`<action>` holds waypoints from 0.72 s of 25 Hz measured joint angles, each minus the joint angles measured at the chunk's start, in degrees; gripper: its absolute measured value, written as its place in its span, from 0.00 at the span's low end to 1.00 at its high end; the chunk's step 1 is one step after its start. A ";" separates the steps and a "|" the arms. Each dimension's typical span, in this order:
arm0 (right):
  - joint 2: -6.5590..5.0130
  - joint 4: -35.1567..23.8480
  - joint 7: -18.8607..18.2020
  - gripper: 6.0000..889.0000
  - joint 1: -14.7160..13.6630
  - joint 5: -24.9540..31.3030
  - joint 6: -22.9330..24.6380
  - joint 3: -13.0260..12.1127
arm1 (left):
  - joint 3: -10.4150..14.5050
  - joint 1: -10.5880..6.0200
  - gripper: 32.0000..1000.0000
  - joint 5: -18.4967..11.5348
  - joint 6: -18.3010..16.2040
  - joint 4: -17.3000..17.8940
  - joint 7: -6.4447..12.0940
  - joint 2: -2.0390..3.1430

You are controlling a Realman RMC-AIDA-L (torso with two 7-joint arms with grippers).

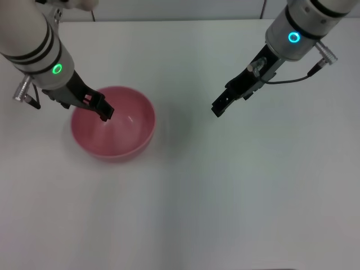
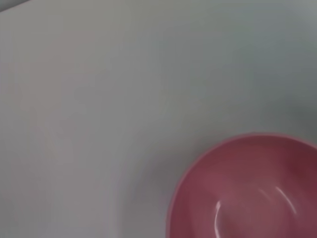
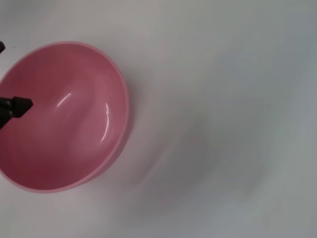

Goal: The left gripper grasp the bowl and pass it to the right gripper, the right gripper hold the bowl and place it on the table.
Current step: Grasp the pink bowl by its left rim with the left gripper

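Only the round pink plastic bowl (image 1: 113, 131) (left of centre) interrupts the plain white tabletop (image 1: 236, 191); lower and right areas lie open.

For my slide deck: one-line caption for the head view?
Left end effector over the pink bowl's far-left rim on the white table; right end effector hovers apart.

The pink bowl (image 3: 64, 116) sat upright on the white table (image 3: 228, 99), its glossy inside showing two curved highlights. A black fingertip of the left gripper (image 3: 15, 106) reached over the rim into the bowl. The table lay bare beside it, with a faint shadow.
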 joint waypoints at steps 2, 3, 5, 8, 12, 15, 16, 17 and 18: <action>0.00 0.00 -0.01 0.99 0.00 0.00 0.00 0.00 | -0.05 -0.19 0.88 0.16 0.28 -0.82 0.02 0.04; 0.00 0.00 -0.01 0.99 0.00 0.00 0.00 0.00 | -0.06 -0.28 0.88 0.30 0.45 -1.22 0.03 0.04; 0.00 0.00 -0.02 0.99 0.04 0.01 0.00 0.03 | -0.08 -0.53 0.88 0.69 0.74 -2.07 0.04 0.06; 0.00 0.00 -0.04 0.99 0.14 0.01 0.00 0.09 | -0.10 -0.75 0.88 0.82 1.14 -2.83 0.05 0.07; 0.00 0.00 -0.05 0.99 0.24 0.01 0.01 0.09 | -0.24 -0.86 0.88 0.82 1.89 -3.78 0.07 0.11; 0.00 0.00 -0.05 0.99 0.24 0.01 0.01 0.14 | -1.20 -1.06 0.87 0.82 2.47 -4.88 0.53 0.17; 0.00 0.00 -0.05 0.99 0.24 0.01 -0.01 0.18 | -1.70 -1.22 0.87 0.81 2.69 -5.51 0.87 0.17; 0.00 0.00 -0.07 0.99 0.22 0.01 -0.02 0.22 | -1.95 -1.35 0.87 0.80 2.89 -6.06 1.06 0.17; 0.00 0.00 -0.09 0.99 0.19 0.01 -0.02 0.24 | -2.10 -1.44 0.87 0.78 3.06 -6.51 1.17 0.17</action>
